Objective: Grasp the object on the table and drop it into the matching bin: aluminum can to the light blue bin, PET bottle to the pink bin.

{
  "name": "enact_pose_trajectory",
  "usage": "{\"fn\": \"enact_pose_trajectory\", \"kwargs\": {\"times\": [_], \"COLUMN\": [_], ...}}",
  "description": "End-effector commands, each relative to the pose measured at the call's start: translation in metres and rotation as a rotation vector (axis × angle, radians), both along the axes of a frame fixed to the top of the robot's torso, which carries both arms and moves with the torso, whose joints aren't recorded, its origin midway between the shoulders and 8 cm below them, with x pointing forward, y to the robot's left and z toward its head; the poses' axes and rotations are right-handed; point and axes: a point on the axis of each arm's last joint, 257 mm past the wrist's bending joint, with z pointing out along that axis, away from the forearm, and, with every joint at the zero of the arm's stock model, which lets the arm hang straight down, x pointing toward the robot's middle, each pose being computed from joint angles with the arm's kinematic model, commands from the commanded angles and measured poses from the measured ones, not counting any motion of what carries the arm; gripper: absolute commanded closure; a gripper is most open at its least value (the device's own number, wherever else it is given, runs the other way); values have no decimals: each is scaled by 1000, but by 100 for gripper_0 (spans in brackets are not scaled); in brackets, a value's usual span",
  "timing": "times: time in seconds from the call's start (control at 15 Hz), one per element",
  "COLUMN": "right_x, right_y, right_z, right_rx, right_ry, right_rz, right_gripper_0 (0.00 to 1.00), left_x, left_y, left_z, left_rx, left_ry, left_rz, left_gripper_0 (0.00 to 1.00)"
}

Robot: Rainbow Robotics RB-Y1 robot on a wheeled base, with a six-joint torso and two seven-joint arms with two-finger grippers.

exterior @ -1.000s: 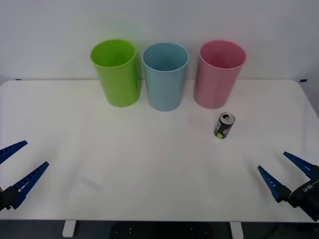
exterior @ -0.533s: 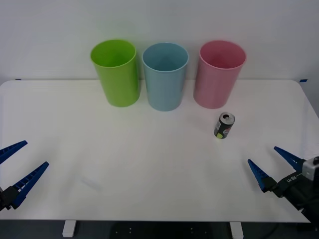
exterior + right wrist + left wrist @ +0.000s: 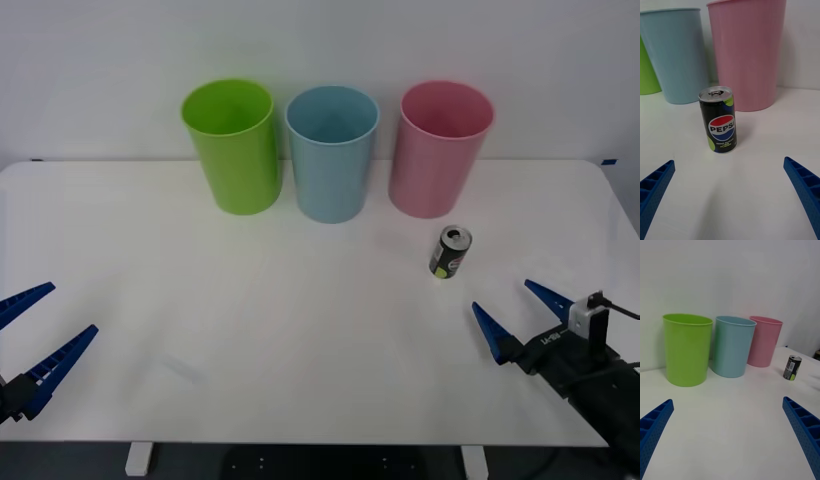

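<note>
A small black aluminum can (image 3: 450, 252) (image 3: 719, 120) (image 3: 792, 368) with a yellow-green and white label and a silver top stands upright on the white table (image 3: 300, 320), just in front of the pink bin (image 3: 439, 148) (image 3: 748, 52) (image 3: 764, 341). The light blue bin (image 3: 331, 152) (image 3: 675, 56) (image 3: 733, 346) stands to the left of the pink one. My right gripper (image 3: 511, 316) (image 3: 730, 195) is open, low over the table a short way in front and to the right of the can, pointing at it. My left gripper (image 3: 35, 335) (image 3: 728, 438) rests open at the table's near left edge.
A lime green bin (image 3: 233, 145) (image 3: 687, 348) stands left of the light blue bin, the three in a row along the table's far edge by the white wall. Bare tabletop stretches between the two grippers.
My right gripper has moved forward and to the left over the table toward the can, staying open. The can, the bins and the left arm have not moved.
</note>
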Motion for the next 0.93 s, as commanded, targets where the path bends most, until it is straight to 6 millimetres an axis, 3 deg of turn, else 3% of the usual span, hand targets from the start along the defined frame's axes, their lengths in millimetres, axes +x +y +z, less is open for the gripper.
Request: {"fn": "enact_pose_trajectory", "kwargs": {"times": [0.07, 0.93], "right_x": [11, 60], "right_y": [9, 46], "right_z": [1, 0], "right_rx": [-3, -35], "right_ry": [-1, 19], "right_rz": [-11, -53], "right_gripper_0": [0, 0], "left_x": [0, 0], "left_y": [0, 0], "left_z": [0, 0], "left_rx": [0, 0], "left_ry": [0, 0], "left_rz": [0, 0], "left_gripper_0": [0, 0]}}
